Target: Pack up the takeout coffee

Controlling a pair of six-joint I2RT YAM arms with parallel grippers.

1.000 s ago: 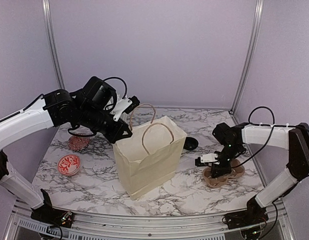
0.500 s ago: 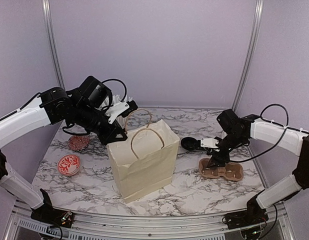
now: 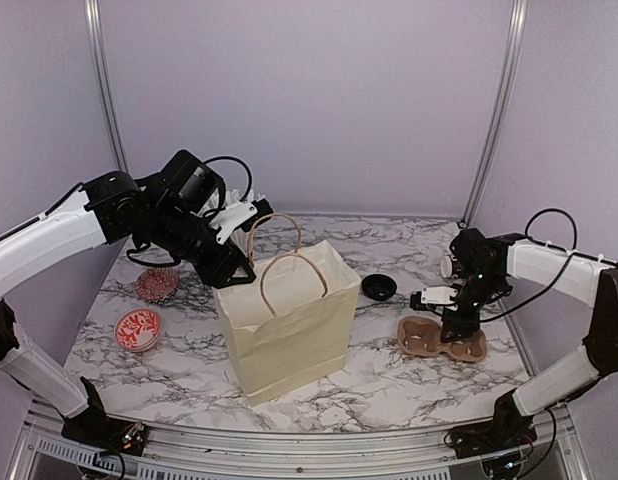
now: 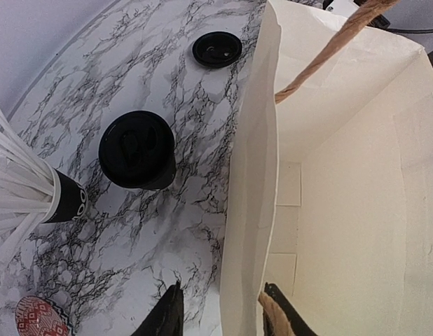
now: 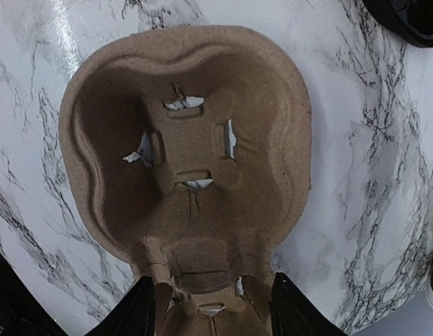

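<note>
**A:** Where do the pincers stand?

**B:** The left pincer (image 4: pixel 223 294) is open, astride the paper bag (image 4: pixel 342 175) wall. The right pincer (image 5: pixel 213 287) straddles the cup carrier (image 5: pixel 188 140); pinching or not, I cannot tell.

**A:** And the takeout coffee (image 4: pixel 143 159)?

**B:** Outside the bag, ahead-left of the left pincer, well apart from the right pincer. It is upright, long axis vertical, lid (image 4: pixel 132 140) up. Likely light, thin-walled, spillable: take the body below the lid, gently.

The left arm (image 3: pixel 49 240) reaches inward from the left side with its wrist bent downward, and the left claw (image 4: pixel 220 315) has its fingers parted. The right arm (image 3: pixel 549 262) is folded at the elbow and held low. The right claw (image 5: pixel 213 311) points straight down, fingers apart.
</note>
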